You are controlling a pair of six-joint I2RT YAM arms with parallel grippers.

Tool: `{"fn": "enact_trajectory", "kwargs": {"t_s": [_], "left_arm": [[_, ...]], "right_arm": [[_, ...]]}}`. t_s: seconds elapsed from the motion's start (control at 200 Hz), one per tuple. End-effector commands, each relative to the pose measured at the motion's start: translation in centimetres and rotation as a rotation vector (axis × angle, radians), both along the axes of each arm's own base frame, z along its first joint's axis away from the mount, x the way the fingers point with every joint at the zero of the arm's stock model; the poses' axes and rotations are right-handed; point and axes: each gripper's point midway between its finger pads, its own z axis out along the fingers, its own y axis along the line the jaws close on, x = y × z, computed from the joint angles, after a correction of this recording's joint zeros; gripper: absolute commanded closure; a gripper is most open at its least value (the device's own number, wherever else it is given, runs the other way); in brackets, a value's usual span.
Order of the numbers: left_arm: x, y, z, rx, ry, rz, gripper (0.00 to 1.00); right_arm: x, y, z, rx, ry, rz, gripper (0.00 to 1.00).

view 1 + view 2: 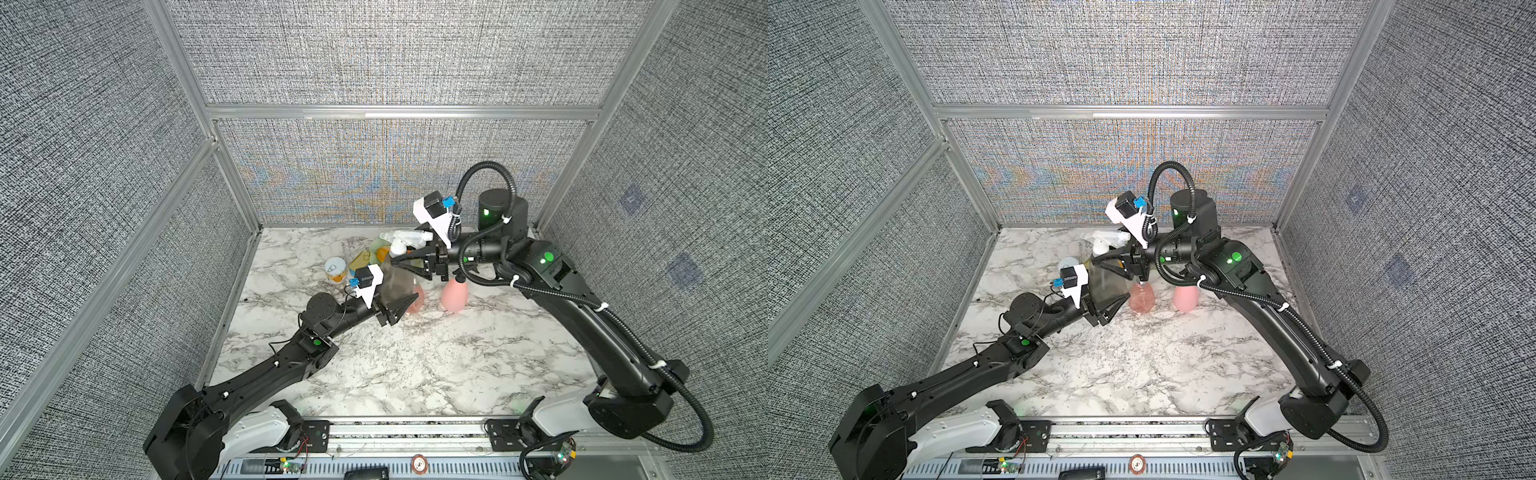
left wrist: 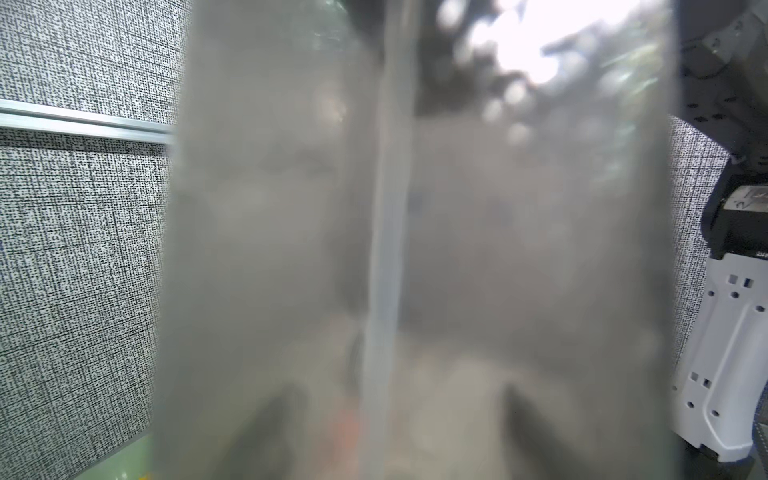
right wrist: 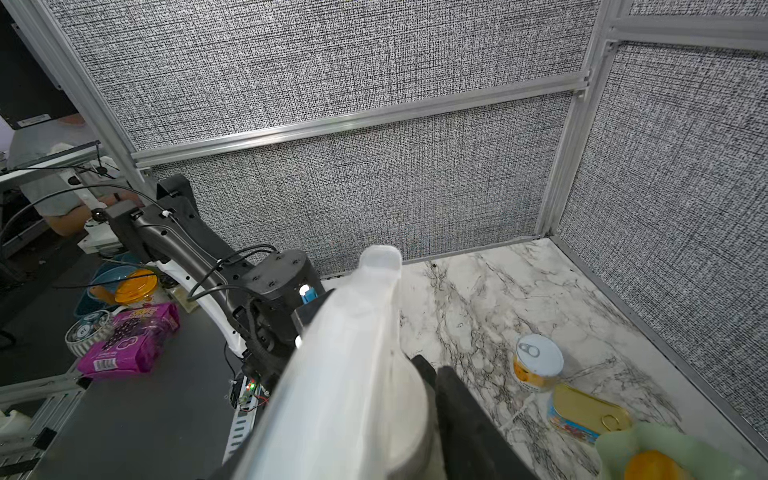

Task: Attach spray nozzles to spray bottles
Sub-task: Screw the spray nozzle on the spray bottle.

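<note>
Grey bottle [image 2: 519,270] w/ dip tube [image 2: 384,257], L wrist only.

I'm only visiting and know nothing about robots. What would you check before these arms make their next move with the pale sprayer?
1. Left gripper clamped on the smoky grey bottle: ok.
2. Dip tube inside that bottle: ok.
3. Pale nozzle over the bottle's neck: ok.
4. Right gripper firmly on the nozzle's collar: cannot tell; a finger lies beside it.
5. Nozzle screwed tight: cannot tell.
6. Tin can apart from both arms: ok.
</note>
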Motion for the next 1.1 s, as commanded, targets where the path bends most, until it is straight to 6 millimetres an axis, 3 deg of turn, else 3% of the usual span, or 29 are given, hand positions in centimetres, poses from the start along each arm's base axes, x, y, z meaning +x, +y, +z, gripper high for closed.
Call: {"fn": "enact_trajectory", "kwargs": {"t_s": [0.0,0.145,0.285,0.5,0.585,0.855,1.096], "left_arm": [[-0.1,0.0,0.5,-0.01,-0.014,-0.001,0.58],[0.0,0.1,0.6,-0.01,-0.016,0.006,0.58],[0.3,0.1,0.5,-0.003,-0.015,0.021,0.58],[1.8,0.8,0.3,0.005,-0.005,0.119,0.58],[2.8,1.4,0.3,0.004,0.009,0.188,0.59],[4.1,2.8,0.3,-0.005,0.005,0.303,0.6],[5.4,4.1,-0.2,0.002,0.014,0.414,0.61]], "right_arm": [[-0.2,0.1,0.0,0.007,0.001,0.0,0.57],[-0.2,0.4,-0.3,0.011,0.007,-0.011,0.72],[0.4,1.0,-1.1,-0.006,0.034,-0.066,0.81],[3.5,1.3,-3.9,-0.064,0.12,-0.376,0.92],[5.0,0.8,-4.9,-0.088,0.113,-0.588,0.93],[5.7,1.2,-5.6,-0.067,0.018,-0.983,0.95],[5.8,4.0,-5.0,-0.004,-0.036,-1.051,0.95]]}}
